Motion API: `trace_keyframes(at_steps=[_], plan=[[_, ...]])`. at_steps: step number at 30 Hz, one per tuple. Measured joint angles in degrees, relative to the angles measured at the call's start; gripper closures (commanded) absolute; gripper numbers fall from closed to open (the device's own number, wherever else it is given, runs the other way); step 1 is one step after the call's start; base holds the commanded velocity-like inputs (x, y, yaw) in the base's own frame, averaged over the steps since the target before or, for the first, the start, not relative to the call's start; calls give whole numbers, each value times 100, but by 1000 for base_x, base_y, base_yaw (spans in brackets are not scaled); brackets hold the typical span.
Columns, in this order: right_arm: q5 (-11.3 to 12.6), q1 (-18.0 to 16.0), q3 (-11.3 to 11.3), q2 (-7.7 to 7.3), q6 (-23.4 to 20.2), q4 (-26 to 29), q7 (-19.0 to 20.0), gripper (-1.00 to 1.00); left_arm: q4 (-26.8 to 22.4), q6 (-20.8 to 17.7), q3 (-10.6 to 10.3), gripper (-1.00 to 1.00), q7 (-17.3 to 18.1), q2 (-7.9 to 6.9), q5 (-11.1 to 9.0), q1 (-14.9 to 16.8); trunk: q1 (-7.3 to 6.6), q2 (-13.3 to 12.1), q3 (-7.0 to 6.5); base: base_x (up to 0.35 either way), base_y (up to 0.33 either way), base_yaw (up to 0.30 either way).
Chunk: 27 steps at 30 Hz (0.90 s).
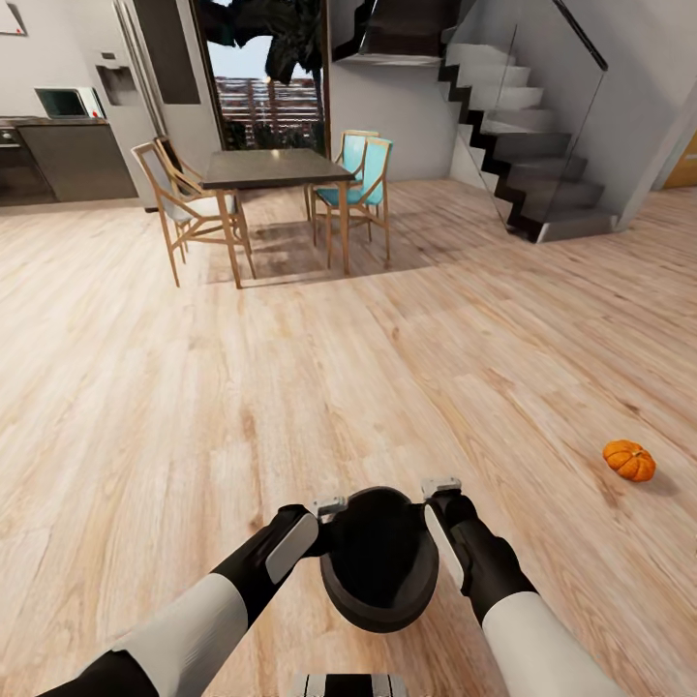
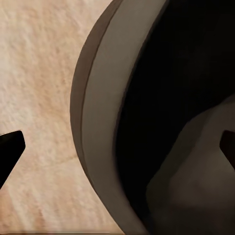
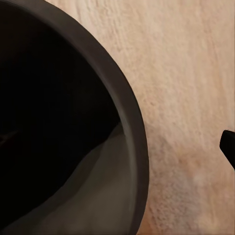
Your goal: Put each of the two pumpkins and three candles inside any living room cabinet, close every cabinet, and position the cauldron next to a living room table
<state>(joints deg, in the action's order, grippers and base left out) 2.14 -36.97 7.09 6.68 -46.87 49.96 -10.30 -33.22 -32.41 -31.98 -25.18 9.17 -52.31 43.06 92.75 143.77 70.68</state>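
Cauldron (image 1: 379, 560): black, round, open mouth up, held low and centred in front of the robot, between both arms, above the wood floor (image 1: 194, 387). Left gripper (image 1: 327, 507) at the cauldron's left rim; right gripper (image 1: 440, 490) at its right rim. Left wrist view: cauldron rim (image 2: 100, 122) runs between the two dark fingertips (image 2: 11, 147), jaws set wide across the wall, one tip outside and one inside. Right wrist view: rim (image 3: 132, 127) close up, one fingertip (image 3: 228, 144) outside it over the floor; the other tip not made out, so cannot tell how far those jaws stand open.

One pumpkin (image 1: 629, 460): orange, ribbed, lying on the floor to the robot's right, well apart from the cauldron.

Farther off: dark-topped dining table (image 1: 271, 166) with wooden chairs, two with teal seats (image 1: 360, 184). Staircase (image 1: 523, 145) at back right. Grey kitchen units (image 1: 68, 160) at back left.
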Motion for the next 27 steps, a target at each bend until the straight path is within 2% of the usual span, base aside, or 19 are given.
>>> trace_keyframes(at_steps=[3, 21, 25, 27], plan=[[0, 0, -3, 0, -3, 0, 0, -100, 0, -4, -5, -100, -6, 5, -10, -2, 8, 4, 67, 0, 0, 0], [6, -2, -22, -16, -23, 178, 2, -100, 0, 4, -17, -100, 43, 1, -3, -3, 7, 4, 67, 0, 0, -58], [22, -16, -30, -23, -321, 177, 14, -100, 0, 13, -17, -100, 43, 1, 1, -3, 7, 4, 67, 0, 0, -3], [21, -25, -32, -24, -438, 176, 21, -100, 0, 20, -17, -100, 43, 1, 5, -3, 13, 7, 111, 0, 0, -1]])
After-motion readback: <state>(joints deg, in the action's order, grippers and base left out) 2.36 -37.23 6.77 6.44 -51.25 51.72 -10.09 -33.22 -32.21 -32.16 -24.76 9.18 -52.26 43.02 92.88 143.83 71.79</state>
